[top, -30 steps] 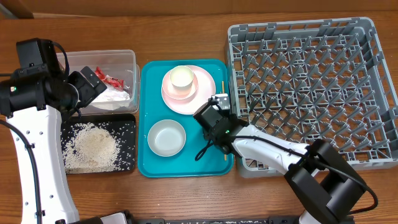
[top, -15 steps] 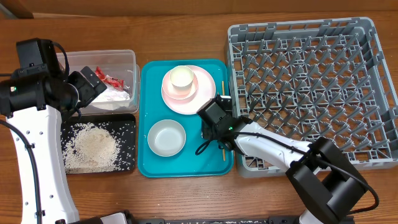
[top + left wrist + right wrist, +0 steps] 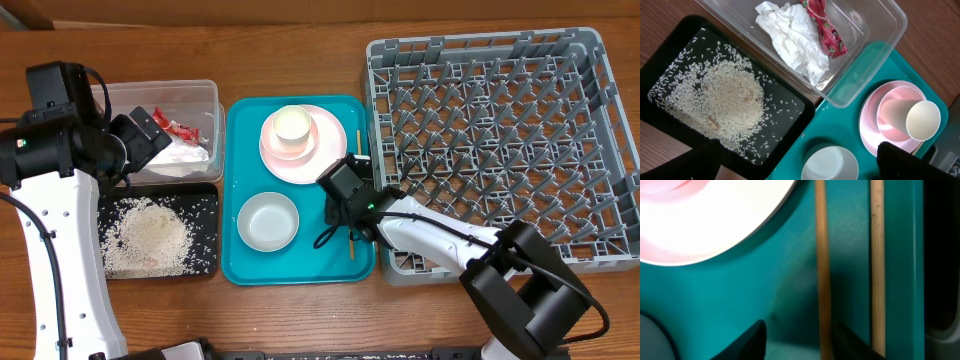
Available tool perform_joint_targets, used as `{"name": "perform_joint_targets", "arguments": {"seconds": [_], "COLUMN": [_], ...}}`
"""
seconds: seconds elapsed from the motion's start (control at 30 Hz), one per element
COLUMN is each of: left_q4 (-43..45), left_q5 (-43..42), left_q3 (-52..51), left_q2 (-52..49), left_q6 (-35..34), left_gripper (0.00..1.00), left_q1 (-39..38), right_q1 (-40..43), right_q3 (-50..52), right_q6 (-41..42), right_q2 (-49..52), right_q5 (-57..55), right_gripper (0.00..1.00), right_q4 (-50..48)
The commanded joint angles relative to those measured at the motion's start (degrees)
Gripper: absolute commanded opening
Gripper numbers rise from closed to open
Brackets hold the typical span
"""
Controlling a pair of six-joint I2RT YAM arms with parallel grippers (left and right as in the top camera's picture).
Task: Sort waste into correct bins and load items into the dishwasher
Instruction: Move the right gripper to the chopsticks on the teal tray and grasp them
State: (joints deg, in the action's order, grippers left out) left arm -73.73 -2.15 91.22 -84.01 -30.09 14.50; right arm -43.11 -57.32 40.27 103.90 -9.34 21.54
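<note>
The grey dish rack is set just beside the teal tray on the worktop. Two chopsticks are laid parallel along the tray's right rim. One is straddled, unclamped, by the right hand. The left hand is held wide apart.

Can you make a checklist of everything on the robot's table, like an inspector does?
Surface: wooden table, teal tray in the middle.
Job's things: napkin and red wrapper in clear tub; rice on black tray; cup stacked over pink plate, grey-green bowl and two chopsticks on the teal tray; dish rack holds nothing.
Clutter: nothing seen.
Grippers: left gripper open, holding nothing; right gripper open, straddling one chopstick.
Cables: black cables on both arms; one loops over the teal tray.
Surroundings: nothing seen.
</note>
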Motion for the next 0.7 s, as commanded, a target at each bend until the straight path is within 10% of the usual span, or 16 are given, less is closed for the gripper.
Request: {"name": "perform_joint_targets", "arguments": {"seconds": [0.0, 0.67], "left_q4": [0.07, 0.07], "left_q5": [-0.22, -0.22], "left_q3": [-0.2, -0.2], "left_q2": [-0.26, -0.26], "left_q6": [-0.15, -0.15], "left_gripper": [1.0, 1.0], "left_q1": [0.11, 0.11], "right_q1": [0.33, -1.88], "right_q3": [-0.2, -0.07], "right_q6": [-2.91, -8.57], "right_q2": [0.72, 1.68], "right_q5": [-1.49, -4.52], "right_gripper": [0.41, 0.24], "right_q4": [-0.26, -0.5]}}
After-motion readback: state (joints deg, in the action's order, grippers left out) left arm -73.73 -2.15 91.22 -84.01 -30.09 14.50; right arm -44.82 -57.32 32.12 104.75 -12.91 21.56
